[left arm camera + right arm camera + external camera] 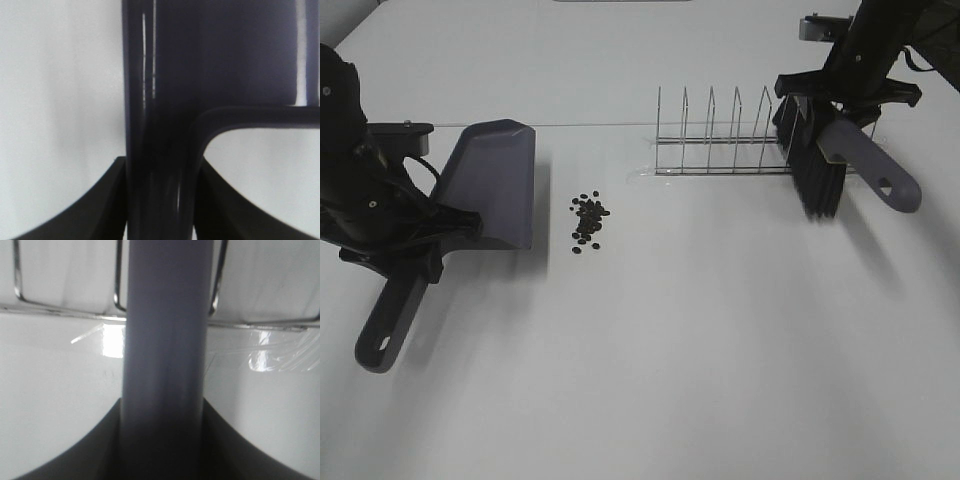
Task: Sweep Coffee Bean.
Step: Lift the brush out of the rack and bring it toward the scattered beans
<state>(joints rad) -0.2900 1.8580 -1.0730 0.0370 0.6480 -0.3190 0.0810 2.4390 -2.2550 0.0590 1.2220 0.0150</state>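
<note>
Showing a two-arm sweeping set-up, seen from the high camera and both wrist cameras.

Landmark: the wire rack [720,135], a chrome row of upright loops standing on the white table [720,360].

The coffee bean [588,222] lies as a loose cluster of small dark ovals on bare table. It is to the left of the rack's left end and slightly nearer the camera, and it touches neither tool.

The grey-purple dustpan [495,180] sits farther from the rack, on the far side of the cluster. Its long edge nearest the rack runs beside the beans, with a strip of bare table between them. Its handle slants away from the rack and ends in a hanging hole.

The left gripper [420,255] is clamped across that handle where it meets the pan. In the left wrist view the dark handle fills the space between the two fingers [100,205].

The brush [817,175] hangs at the rack's right end, with its black bristles pointing down in front of the last loops. Whether the bristles reach the table cannot be told. Its handle projects to the right, away from the rack.

The right gripper [845,105] is closed on the brush handle from above. In the right wrist view the handle passes between the fingers [240,450], with the rack's wires behind it.
</note>
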